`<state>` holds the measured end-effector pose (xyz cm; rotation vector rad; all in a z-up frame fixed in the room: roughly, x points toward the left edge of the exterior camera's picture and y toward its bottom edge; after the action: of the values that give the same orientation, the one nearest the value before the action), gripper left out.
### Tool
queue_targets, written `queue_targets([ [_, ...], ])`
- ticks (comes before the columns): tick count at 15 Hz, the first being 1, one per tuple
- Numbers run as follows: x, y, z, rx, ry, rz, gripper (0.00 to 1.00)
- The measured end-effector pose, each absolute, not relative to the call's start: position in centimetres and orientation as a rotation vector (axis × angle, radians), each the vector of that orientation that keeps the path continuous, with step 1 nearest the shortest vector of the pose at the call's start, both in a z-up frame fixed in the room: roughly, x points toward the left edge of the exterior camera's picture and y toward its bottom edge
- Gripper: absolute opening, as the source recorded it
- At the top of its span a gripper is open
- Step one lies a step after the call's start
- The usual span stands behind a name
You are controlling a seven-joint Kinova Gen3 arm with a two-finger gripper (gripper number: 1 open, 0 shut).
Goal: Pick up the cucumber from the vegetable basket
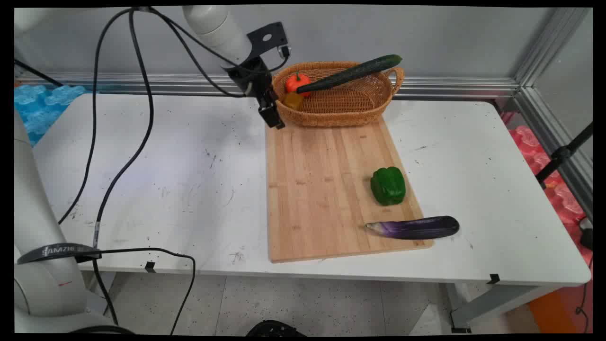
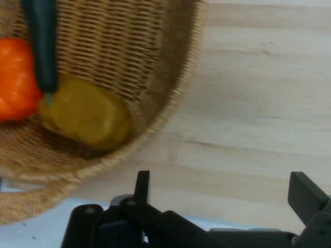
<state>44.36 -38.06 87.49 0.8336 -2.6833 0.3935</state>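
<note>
While the tool point(image 2: 222, 194) hangs released and empty just outside the basket point(image 1: 360, 111) rim, bare cutting board point(image 1: 322, 189) stretches ahead.

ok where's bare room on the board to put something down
Bare: the board from the basket down to its near edge, left of the green pepper. Crowded: near right corner with the eggplant, and the basket edge where the open tool hangs.
</note>
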Motion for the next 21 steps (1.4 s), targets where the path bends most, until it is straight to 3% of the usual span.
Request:
queue_targets([
  [21,42.8,-55.1,84.0,0.739,-2.491,0.560,1.00],
])
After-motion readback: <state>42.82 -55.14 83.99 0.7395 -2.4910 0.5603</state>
